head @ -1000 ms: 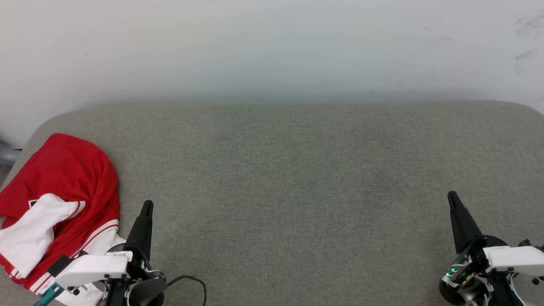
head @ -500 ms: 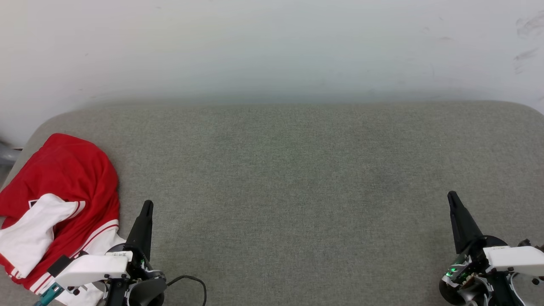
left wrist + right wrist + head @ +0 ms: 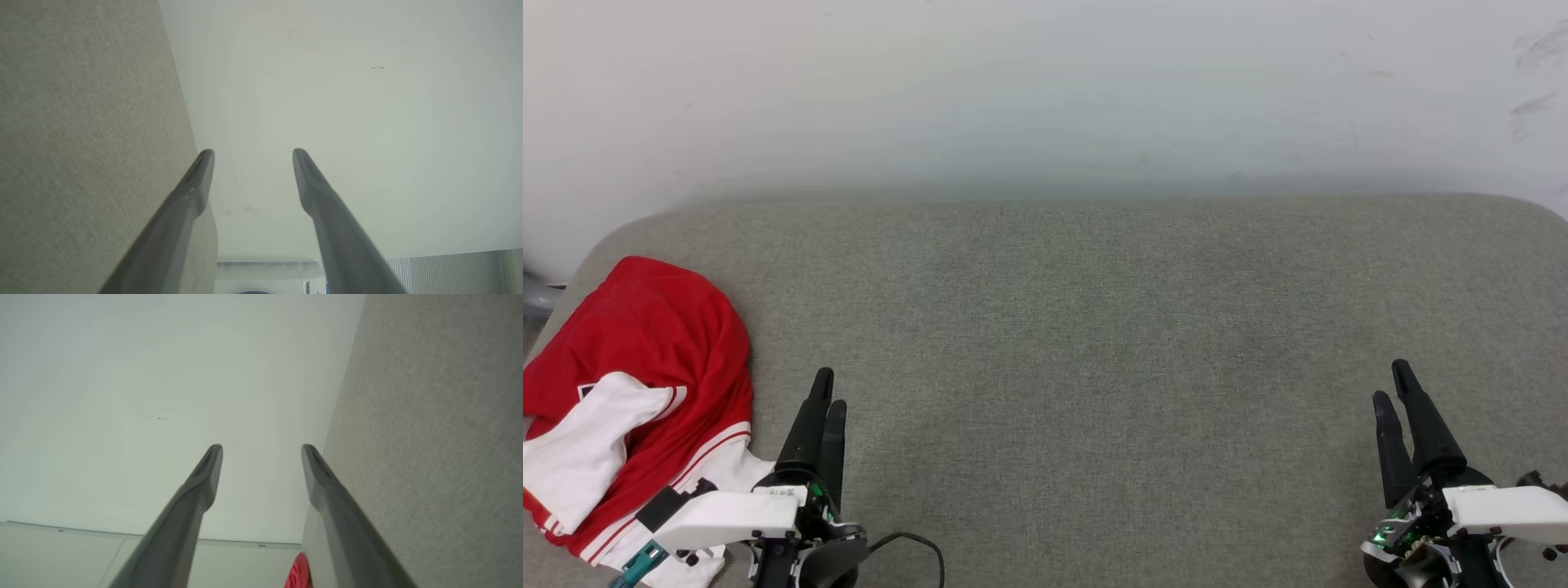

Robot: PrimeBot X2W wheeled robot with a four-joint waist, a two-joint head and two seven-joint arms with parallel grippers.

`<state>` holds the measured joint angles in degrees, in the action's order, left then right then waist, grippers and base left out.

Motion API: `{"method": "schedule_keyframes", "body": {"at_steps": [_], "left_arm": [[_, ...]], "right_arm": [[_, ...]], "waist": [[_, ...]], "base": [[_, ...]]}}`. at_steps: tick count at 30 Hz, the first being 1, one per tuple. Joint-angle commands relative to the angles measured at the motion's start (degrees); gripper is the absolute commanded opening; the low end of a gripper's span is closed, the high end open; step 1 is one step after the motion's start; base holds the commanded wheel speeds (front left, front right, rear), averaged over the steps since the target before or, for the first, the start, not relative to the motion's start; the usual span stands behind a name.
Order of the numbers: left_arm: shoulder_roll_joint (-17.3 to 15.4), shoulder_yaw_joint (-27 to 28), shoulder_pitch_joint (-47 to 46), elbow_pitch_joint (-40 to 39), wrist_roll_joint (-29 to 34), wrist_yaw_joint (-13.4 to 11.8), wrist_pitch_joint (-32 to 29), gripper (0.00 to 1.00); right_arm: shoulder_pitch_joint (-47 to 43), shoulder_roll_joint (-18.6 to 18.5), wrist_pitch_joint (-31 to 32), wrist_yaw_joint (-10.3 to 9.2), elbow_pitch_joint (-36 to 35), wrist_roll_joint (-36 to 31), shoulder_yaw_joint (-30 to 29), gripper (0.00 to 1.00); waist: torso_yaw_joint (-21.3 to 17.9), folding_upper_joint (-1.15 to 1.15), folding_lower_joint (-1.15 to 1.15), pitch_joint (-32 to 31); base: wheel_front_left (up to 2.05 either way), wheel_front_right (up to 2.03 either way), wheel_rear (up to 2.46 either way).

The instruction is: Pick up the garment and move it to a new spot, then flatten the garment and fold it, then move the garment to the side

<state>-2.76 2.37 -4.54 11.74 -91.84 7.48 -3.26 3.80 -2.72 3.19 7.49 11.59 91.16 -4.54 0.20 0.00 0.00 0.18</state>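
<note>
Bright, even, soft light; faint shadows; sharp focus, slight wrist-view distortion

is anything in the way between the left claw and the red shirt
Nothing visible stands in the way. The left claw is open just to the right of the red shirt, with only bare grey cushion between them.
</note>
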Motion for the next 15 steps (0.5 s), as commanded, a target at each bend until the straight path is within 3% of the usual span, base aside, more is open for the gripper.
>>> {"method": "schedule_keyframes", "body": {"at_steps": [1, 9, 15], "left_arm": [[-0.1, -0.9, -1.1, -2.1, 0.5, 0.0, 0.8, 1.0], [-0.6, -3.3, -0.8, -4.8, 3.2, 0.0, 2.8, 1.0], [-1.0, -4.1, -0.6, -5.7, 11.6, 0.0, 4.2, 1.0]], "right_arm": [[0.3, -0.1, -0.8, 0.0, -2.1, -0.6, 0.4, 1.0], [-0.4, -0.4, -2.8, 0.0, -4.8, -4.0, 1.5, 1.0], [-0.8, -1.1, -4.2, 0.0, -6.3, -11.4, 2.4, 1.0]], "waist": [[0.1, 0.0, 0.0, 0.0], [0.2, 0.0, 0.0, -0.1], [0.4, 0.0, 0.0, -0.2]], "base": [[0.0, 0.0, 0.0], [0.0, 0.0, 0.0], [0.0, 0.0, 0.0]]}}
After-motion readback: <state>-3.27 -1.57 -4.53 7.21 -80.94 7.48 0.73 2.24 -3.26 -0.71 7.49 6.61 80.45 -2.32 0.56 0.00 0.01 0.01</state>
